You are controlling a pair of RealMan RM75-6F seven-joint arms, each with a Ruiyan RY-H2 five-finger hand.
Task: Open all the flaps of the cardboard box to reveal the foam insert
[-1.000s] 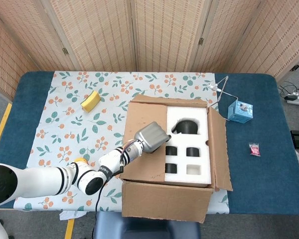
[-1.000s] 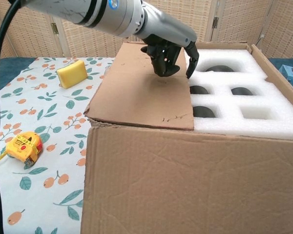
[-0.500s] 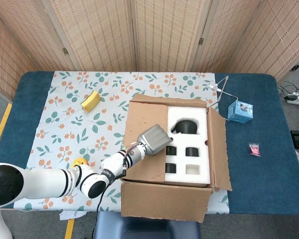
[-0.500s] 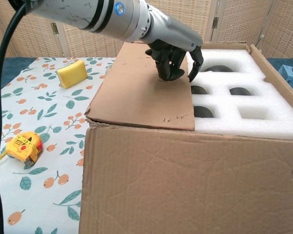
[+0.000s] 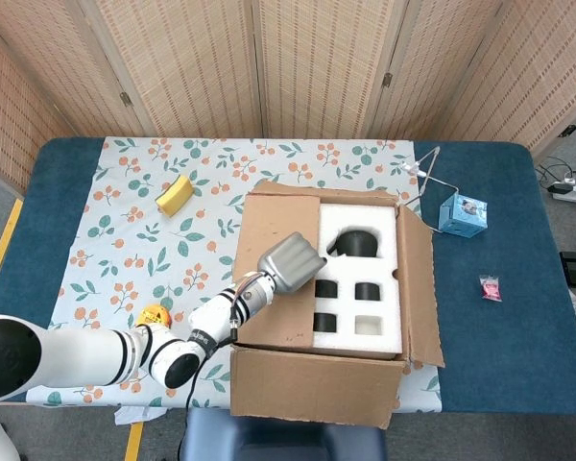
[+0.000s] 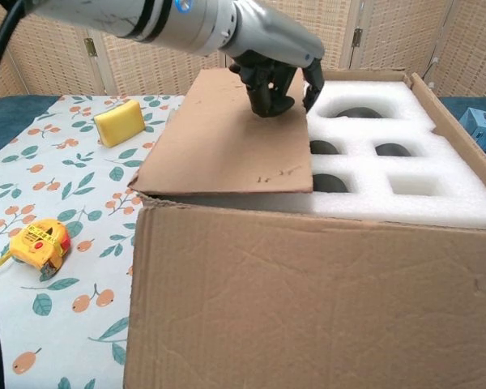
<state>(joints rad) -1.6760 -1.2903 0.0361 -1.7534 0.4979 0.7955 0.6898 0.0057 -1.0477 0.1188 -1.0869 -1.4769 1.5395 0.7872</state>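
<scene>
The cardboard box (image 5: 317, 389) stands at the table's front edge; the chest view shows its front wall (image 6: 308, 300) close up. The white foam insert (image 5: 389, 307) with dark cut-outs shows over the right half (image 6: 437, 186). The left flap (image 5: 269, 226) still lies over the insert's left part, its inner edge lifted so that a gap shows beneath it (image 6: 219, 146). My left hand (image 5: 290, 261) curls its fingers around that inner edge and grips it (image 6: 274, 69). The right flap (image 5: 420, 288) stands turned outward. No view shows my right hand.
On the floral cloth lie a yellow sponge (image 5: 176, 195) (image 6: 119, 123) at the back left and a yellow tape measure (image 5: 154, 314) (image 6: 39, 243) beside my left forearm. Right of the box are a small blue box (image 5: 462, 214), a wire stand (image 5: 422, 173) and a pink packet (image 5: 491, 287).
My left hand has moved up and slightly left, taking the flap's inner edge with it. The flap now tilts off the foam, and the box has shifted a little to the left.
</scene>
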